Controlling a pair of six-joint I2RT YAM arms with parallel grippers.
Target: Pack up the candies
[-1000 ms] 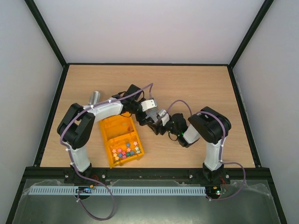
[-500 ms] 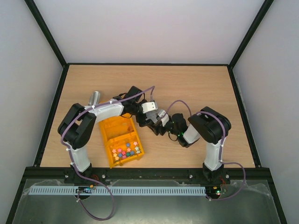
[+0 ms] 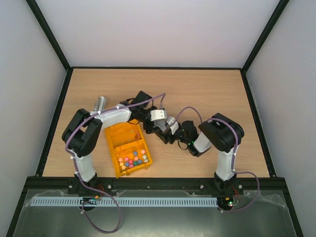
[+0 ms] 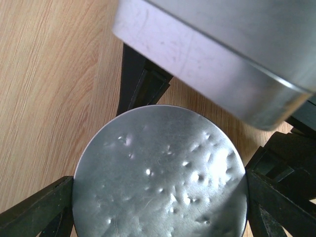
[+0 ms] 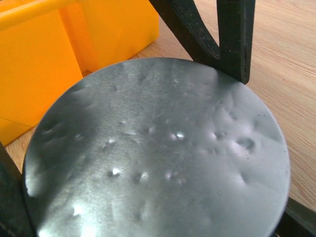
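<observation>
Two parts of a dented round metal tin are being worked together or apart just right of the orange bin's [image 3: 123,134] far end. The right gripper [image 5: 153,212] is clamping one part's rim. The left gripper [image 4: 159,207] is gripping the other part. The candies [image 3: 132,160] are lying in the bin's near compartment. Next, both claws are keeping their holds and going on working the two parts. No writing is showing.

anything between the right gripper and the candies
Yes: a round metal tin part sits between the fingers of the right gripper, and the side wall of the orange bin stands between it and the candies.
</observation>
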